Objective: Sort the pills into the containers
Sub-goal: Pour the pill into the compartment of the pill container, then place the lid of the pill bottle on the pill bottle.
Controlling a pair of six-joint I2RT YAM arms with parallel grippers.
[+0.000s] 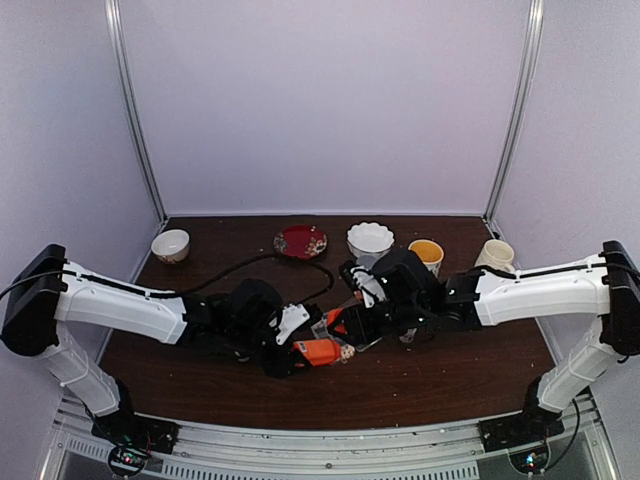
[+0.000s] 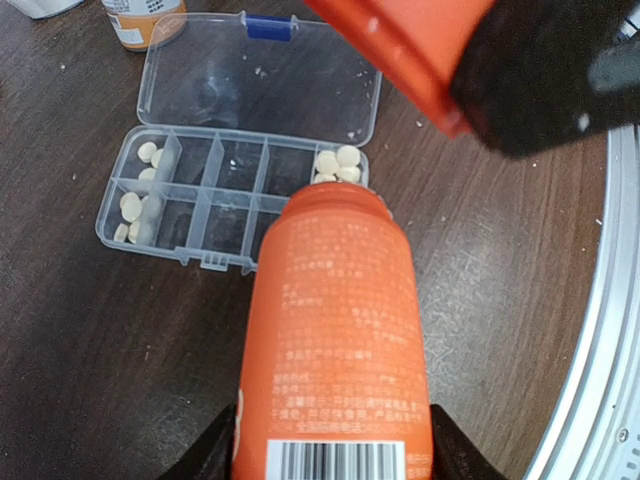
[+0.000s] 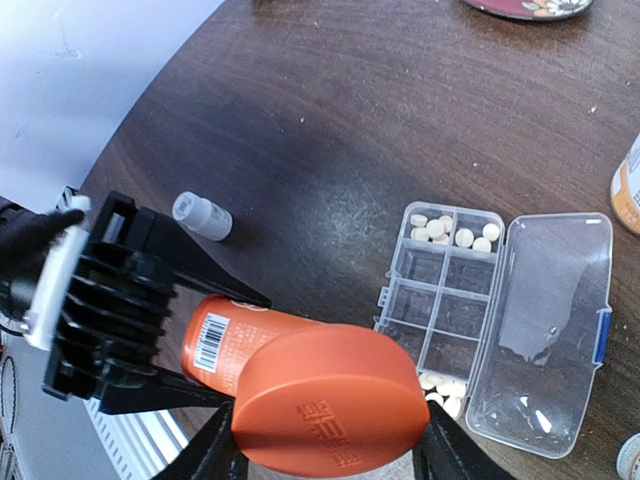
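My left gripper (image 2: 335,455) is shut on the base of an orange-red bottle (image 2: 335,330), which is uncapped. The bottle is tipped, its mouth over the near right corner of the clear pill box (image 2: 190,255). Pale pills (image 2: 338,163) lie in the cell just beyond the mouth, and more pills (image 2: 132,207) fill the left end cells. The middle cells hold none. The hinged lid (image 2: 265,85) lies open flat. My right gripper (image 3: 325,445) is shut on the bottle's orange cap (image 3: 330,400), held above the bottle (image 3: 225,340) beside the box (image 3: 395,268).
A small white bottle (image 3: 202,216) lies on the table left of the box. A grey-capped bottle with an orange label (image 2: 142,20) stands past the lid. A small bowl (image 1: 170,245), red plate (image 1: 300,241), white fluted bowl (image 1: 370,240) and two cups (image 1: 426,254) line the back.
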